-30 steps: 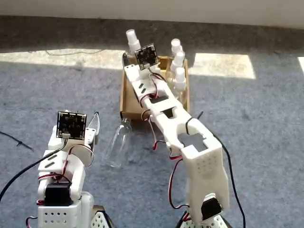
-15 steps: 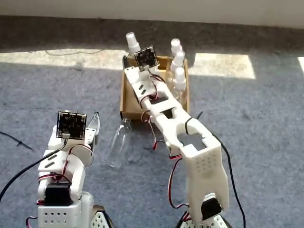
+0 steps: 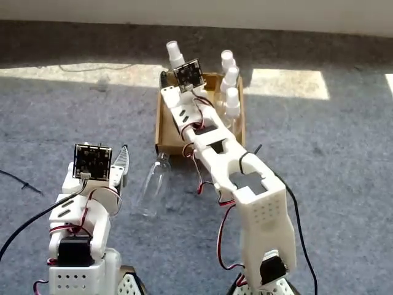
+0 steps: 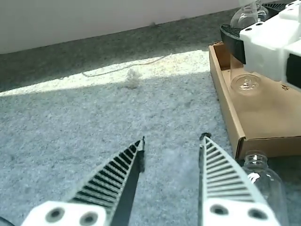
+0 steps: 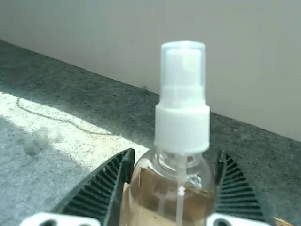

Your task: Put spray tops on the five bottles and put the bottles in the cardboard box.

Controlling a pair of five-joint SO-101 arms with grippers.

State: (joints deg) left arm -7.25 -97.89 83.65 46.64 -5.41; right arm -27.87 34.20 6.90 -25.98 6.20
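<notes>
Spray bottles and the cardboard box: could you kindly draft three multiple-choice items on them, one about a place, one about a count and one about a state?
1. Where is the capless bottle?
A. Inside the cardboard box
B. On the carpet in front of the box
C. In the left end effector

2. How many bottles are capped?
A. Two
B. Five
C. Four

3. What state is the left end effector in?
A. Open and empty
B. Shut on a bottle
C. Shut on a spray top

Answers:
1 B: the capless bottle lies on its side on the carpet, just outside the box.
2 C: three capped bottles stand in a row in the box, and the right end effector grips a fourth bottle.
3 A: its fingers are spread over the carpet with nothing between them.
</notes>
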